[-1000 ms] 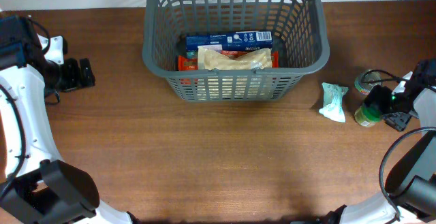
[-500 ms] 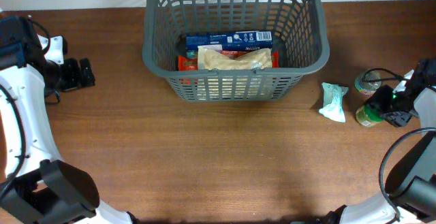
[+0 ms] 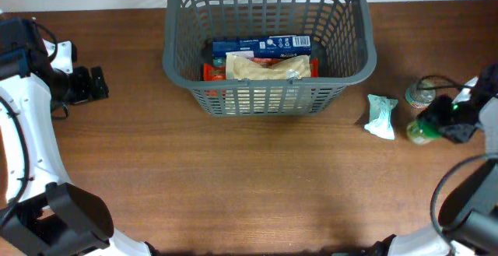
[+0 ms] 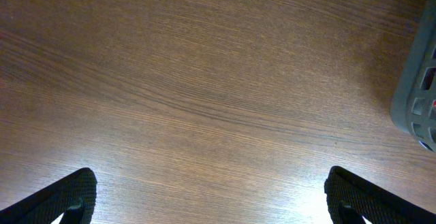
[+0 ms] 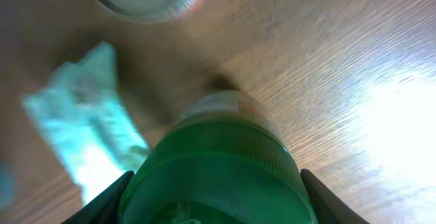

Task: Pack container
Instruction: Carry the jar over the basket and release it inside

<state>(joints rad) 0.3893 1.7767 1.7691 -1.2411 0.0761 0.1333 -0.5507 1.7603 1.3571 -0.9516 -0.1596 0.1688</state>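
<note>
Your container sits at the far middle of the bench. It is dark grey plastic with a rounded rectangular rim and slotted lattice walls. Inside it lie a blue box, a crinkled tan packet and something red underneath. The bench is brown wood grain with a soft sheen. To the right of the container, your right gripper is clamped on the green-lidded jar, one finger against each side of the round lid. Near the jar lie a pale mint crumpled wrapper and a round, shiny tin can. Your left gripper has its fingers wide apart over bare wood, well left of the container.
</note>
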